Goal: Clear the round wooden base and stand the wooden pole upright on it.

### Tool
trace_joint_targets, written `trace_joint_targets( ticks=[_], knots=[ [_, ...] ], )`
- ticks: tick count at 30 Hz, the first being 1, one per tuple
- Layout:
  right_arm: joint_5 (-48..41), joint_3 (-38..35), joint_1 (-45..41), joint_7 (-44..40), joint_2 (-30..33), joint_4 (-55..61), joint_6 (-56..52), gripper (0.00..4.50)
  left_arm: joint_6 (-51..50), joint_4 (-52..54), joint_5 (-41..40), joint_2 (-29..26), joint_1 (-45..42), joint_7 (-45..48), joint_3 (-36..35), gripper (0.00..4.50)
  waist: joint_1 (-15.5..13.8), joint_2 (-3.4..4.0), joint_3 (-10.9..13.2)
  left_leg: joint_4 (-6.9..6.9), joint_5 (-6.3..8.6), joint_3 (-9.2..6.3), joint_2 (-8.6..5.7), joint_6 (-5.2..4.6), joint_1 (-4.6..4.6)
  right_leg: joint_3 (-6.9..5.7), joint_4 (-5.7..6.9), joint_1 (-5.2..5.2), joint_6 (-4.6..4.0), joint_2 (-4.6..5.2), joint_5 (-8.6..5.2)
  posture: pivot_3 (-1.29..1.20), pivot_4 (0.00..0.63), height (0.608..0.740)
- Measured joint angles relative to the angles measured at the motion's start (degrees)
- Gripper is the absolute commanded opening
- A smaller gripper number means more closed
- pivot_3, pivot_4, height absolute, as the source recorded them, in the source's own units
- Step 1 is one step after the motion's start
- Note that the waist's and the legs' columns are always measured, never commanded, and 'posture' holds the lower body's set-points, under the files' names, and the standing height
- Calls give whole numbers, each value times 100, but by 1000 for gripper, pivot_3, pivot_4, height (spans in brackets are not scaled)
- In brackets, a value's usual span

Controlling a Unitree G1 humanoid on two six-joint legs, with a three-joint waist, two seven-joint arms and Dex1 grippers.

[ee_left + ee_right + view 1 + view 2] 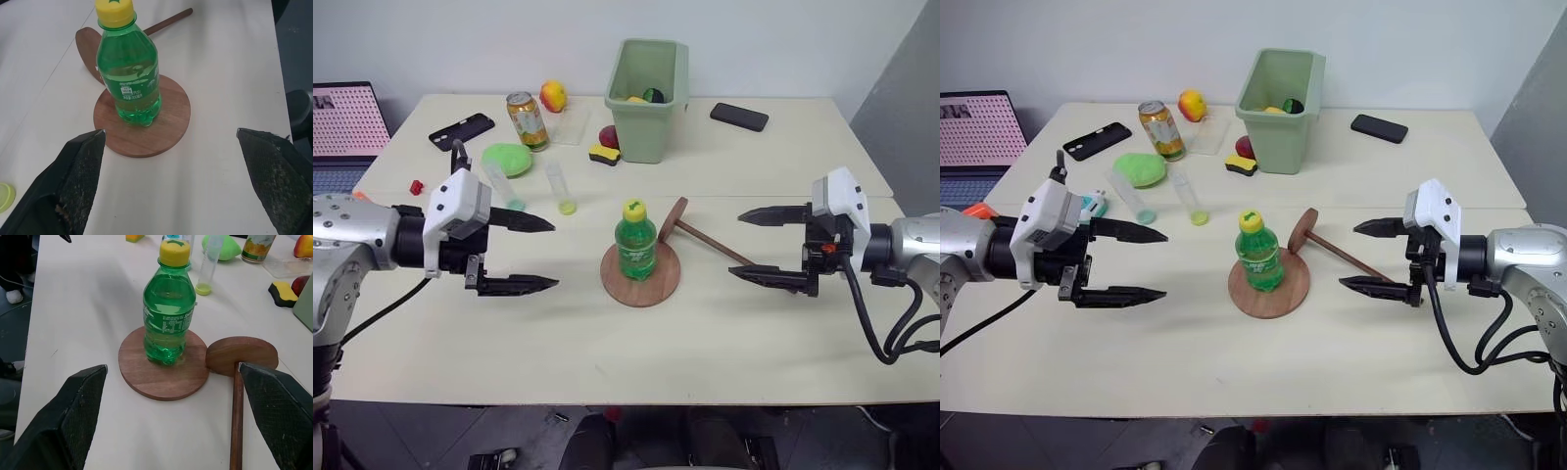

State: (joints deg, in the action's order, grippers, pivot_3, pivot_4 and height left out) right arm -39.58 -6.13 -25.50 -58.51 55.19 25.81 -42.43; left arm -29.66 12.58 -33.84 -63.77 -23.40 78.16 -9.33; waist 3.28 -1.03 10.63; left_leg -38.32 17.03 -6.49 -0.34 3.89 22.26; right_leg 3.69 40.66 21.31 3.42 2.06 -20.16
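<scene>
The round wooden base [664, 284] lies flat at the table's middle, and a green soda bottle [635, 241] with a yellow cap stands upright on it. The wooden pole [710, 242] lies on the table just right of the base, its disc end [674, 219] tilted up against the base's far right rim. My left gripper [555, 255] hovers open to the left of the base, pointing at the bottle, nothing between its fingers. My right gripper [735, 245] is open on the right, above the pole's rod, also facing the bottle. Both wrist views look at the bottle [128, 73] on the base [161, 379].
A green bin [648, 98] stands behind the base. At the back left are a soda can [527, 120], a fruit [553, 95], a rounded green object [507, 159], two tubes [561, 188], a sponge [604, 154] and a phone [462, 131]. Another phone [739, 117] lies back right; a laptop [347, 127] far left.
</scene>
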Motion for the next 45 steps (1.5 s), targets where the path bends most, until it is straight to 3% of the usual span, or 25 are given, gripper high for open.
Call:
trace_joint_targets(
  ticks=[33,37,45],
  knots=[
    [-203,-161,32,113,13,116,-191,4500,31,-147,-6,84,-117,106,10,4460,0,0,0,0,0,2,0,0,0,1,1,1,0,0,0,0,150,740],
    [-244,-187,38,116,60,176,-222,4500,-28,-145,-5,400,-270,-117,133,4460,-2,0,0,-5,0,1,0,0,4,1,3,1,0,0,0,0,150,740],
    [-352,-215,4,240,53,254,-316,4500,72,-350,289,1998,-525,-1245,721,4460,-21,-2,0,-52,4,-11,-2,-7,37,-10,17,10,1,6,1,0,150,740]
  ],
)
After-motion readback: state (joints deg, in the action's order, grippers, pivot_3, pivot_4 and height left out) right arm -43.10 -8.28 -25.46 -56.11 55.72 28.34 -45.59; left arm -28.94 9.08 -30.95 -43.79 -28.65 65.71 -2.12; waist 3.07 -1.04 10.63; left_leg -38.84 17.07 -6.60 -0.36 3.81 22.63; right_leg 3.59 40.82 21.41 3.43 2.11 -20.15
